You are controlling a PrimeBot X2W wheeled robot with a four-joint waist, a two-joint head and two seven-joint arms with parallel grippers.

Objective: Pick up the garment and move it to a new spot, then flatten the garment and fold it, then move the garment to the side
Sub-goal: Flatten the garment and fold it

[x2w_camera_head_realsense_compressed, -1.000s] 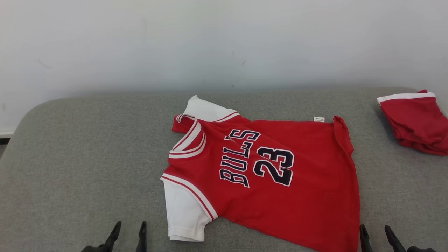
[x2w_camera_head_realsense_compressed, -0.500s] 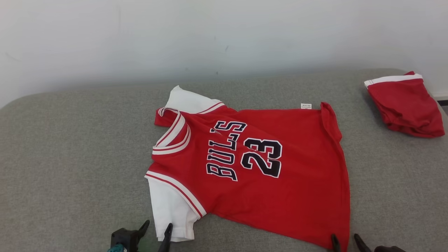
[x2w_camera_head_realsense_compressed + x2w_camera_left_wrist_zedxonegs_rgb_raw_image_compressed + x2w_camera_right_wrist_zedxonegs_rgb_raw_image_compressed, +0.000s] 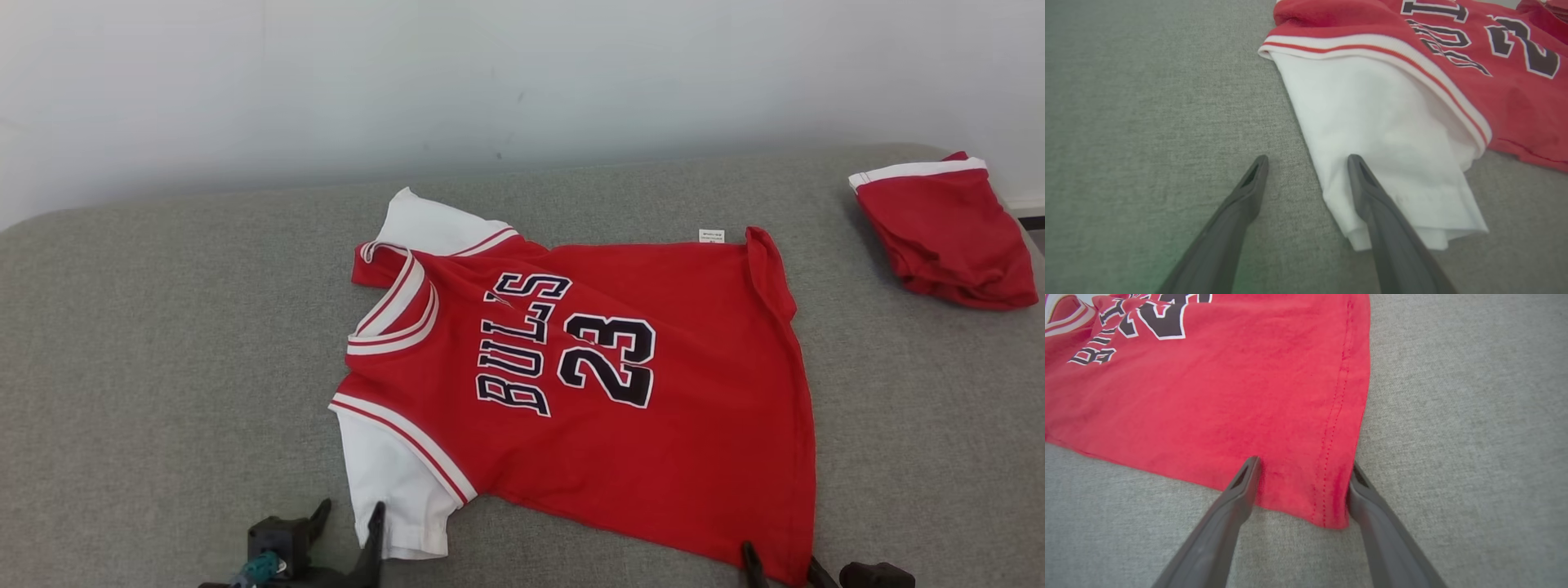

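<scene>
left gripper (image 3: 1307, 159): jaws released, sleeve (image 3: 1384, 134) edge straddled
right gripper (image 3: 1304, 462): jaws released, hem corner (image 3: 1331, 498) straddled
risk: one layer pinched, garment (image 3: 620, 457) dragged askew

Jaws of the right gripper (image 3: 1304, 464) stand wide apart, clamping nothing. A hem corner of the red garment (image 3: 1208, 396) lies between the two fingertips, and its stitched hem runs away ahead, just inside the right finger. Whether either tip touches the cloth cannot be judged. Dark, white-outlined lettering sits far ahead to the left. The grey woven surface (image 3: 1474, 416) extends right of the gripper and beneath the fingers.
</scene>
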